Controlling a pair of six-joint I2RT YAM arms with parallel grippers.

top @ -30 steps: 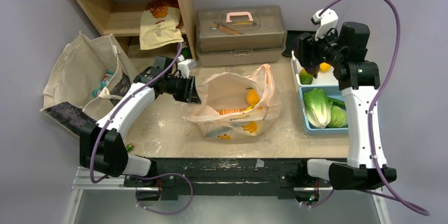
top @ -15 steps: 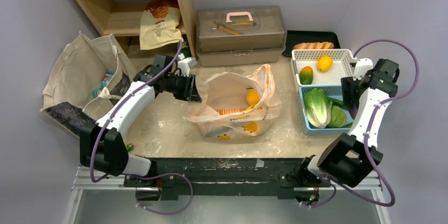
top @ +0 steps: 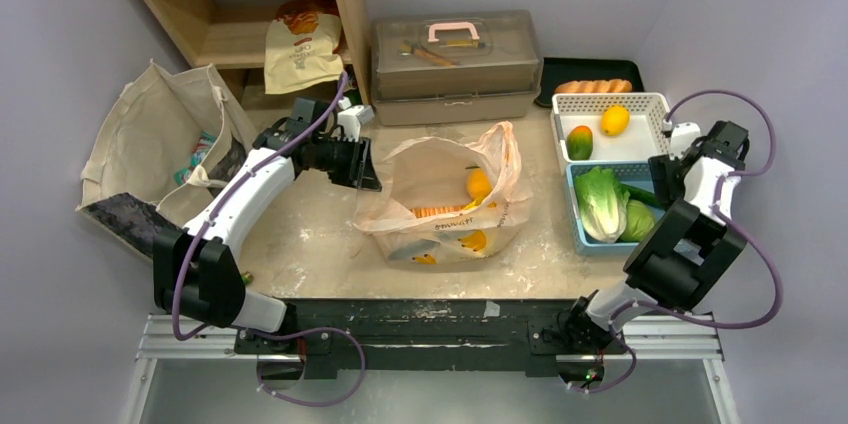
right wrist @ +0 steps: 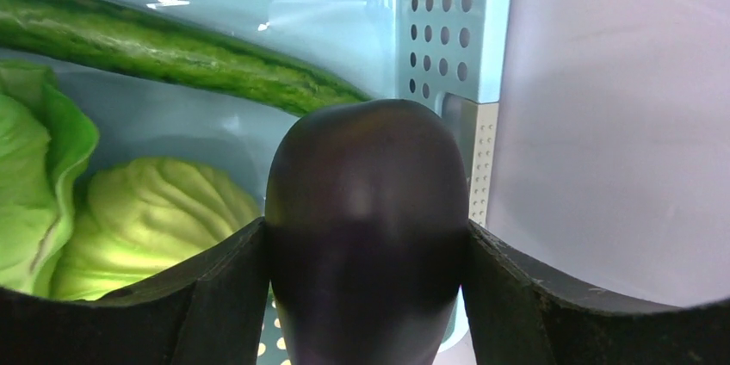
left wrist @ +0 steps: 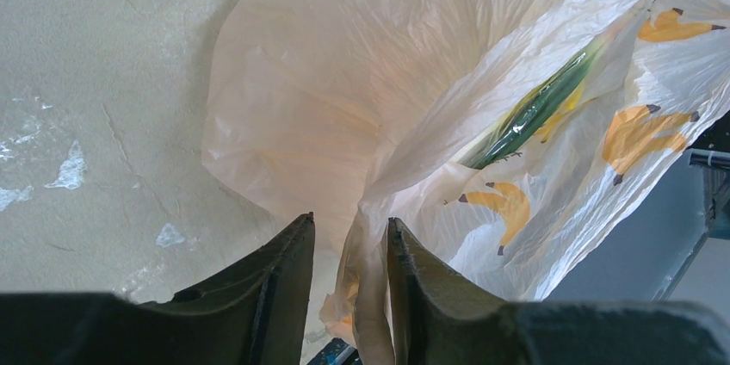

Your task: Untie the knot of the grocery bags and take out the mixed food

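The bag (top: 440,199) sits open mid-table, and the lettering on its white band is too small to read. The left wrist view shows its banana prints (left wrist: 641,128). There the left gripper (left wrist: 351,231) pinches the bag's rim between narrow jaws. An orange fruit (top: 478,184) lies inside. Only the right wrist view shows the right gripper (right wrist: 366,240) clamped on an eggplant (right wrist: 366,184), over a blue basket (right wrist: 448,46) holding a cucumber (right wrist: 172,51) and greens (right wrist: 155,219).
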